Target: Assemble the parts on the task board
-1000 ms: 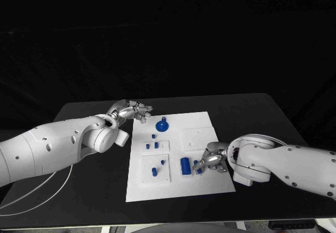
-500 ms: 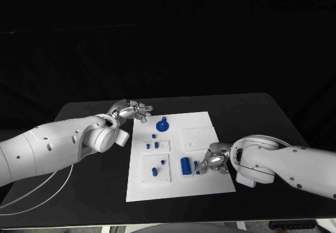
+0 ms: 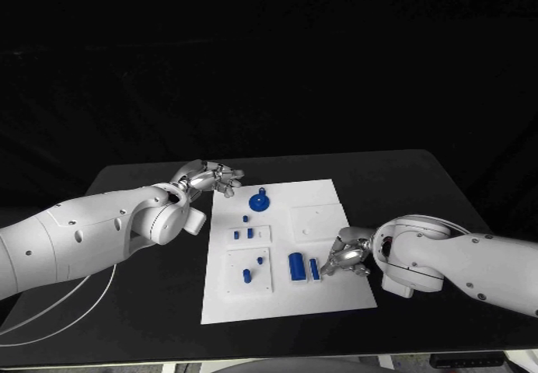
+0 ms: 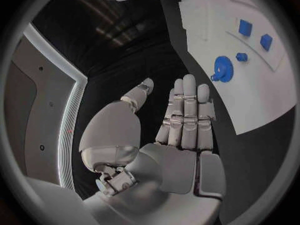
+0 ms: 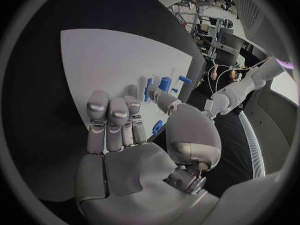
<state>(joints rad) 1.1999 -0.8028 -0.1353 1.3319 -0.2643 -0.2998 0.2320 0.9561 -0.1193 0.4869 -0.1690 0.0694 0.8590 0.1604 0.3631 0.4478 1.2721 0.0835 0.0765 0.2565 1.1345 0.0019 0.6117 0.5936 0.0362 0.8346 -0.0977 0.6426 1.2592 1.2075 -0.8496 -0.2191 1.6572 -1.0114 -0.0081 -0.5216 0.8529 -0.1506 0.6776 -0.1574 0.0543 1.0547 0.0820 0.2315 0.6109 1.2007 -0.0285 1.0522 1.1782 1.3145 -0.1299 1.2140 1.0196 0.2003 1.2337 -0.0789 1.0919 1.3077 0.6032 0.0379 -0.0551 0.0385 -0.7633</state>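
The right hand (image 3: 347,259), fingers together and holding nothing, sits beside a small blue peg (image 3: 314,268); it lies flat in a white holder.

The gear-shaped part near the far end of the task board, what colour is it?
Blue. The gear-shaped part shows best in the left wrist view, lying on the white task board.

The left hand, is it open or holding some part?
Open: the left hand holds nothing, its fingers straight and empty beside the task board.
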